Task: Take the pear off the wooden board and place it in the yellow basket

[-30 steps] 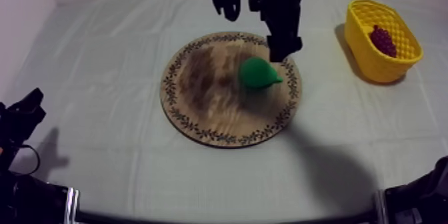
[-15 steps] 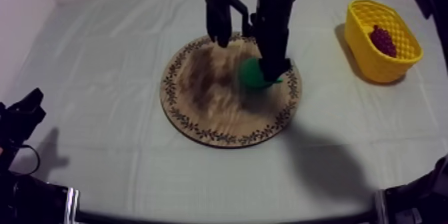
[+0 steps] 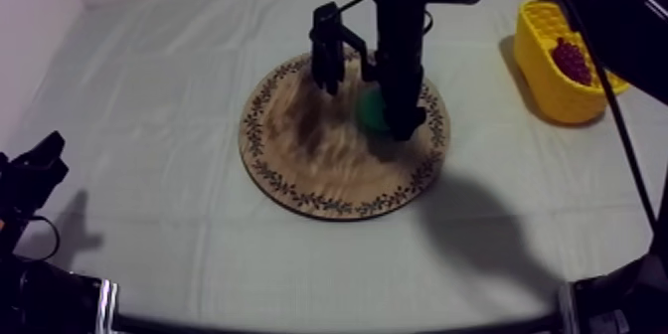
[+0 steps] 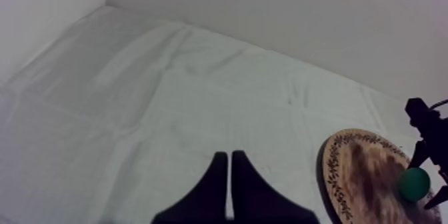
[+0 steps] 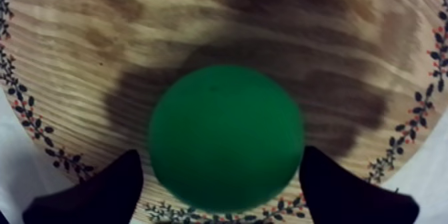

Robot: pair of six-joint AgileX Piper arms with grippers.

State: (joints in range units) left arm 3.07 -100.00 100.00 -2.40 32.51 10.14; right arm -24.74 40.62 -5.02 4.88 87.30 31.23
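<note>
The green pear (image 3: pixel 373 111) lies on the right half of the round wooden board (image 3: pixel 298 149). My right gripper (image 3: pixel 368 104) has come down over it, open, one finger on each side. In the right wrist view the pear (image 5: pixel 225 137) sits between the two black fingertips (image 5: pixel 93 197) on the board (image 5: pixel 200 27), with a small gap at each side. My left gripper (image 3: pixel 35 164) rests low at the table's left edge; its fingers (image 4: pixel 230 167) lie together as a narrow wedge, shut on nothing. From there the board (image 4: pixel 363 173) and pear (image 4: pixel 415 183) show far off.
The yellow basket (image 3: pixel 542 70) stands at the far right of the table with a bunch of grapes (image 3: pixel 572 60) inside. Bare cloth surrounds the board on all sides. A wall rises behind the table.
My right arm has come almost straight down from above the pear, so its open fingers now straddle it. The pear and the left arm have stayed put.
</note>
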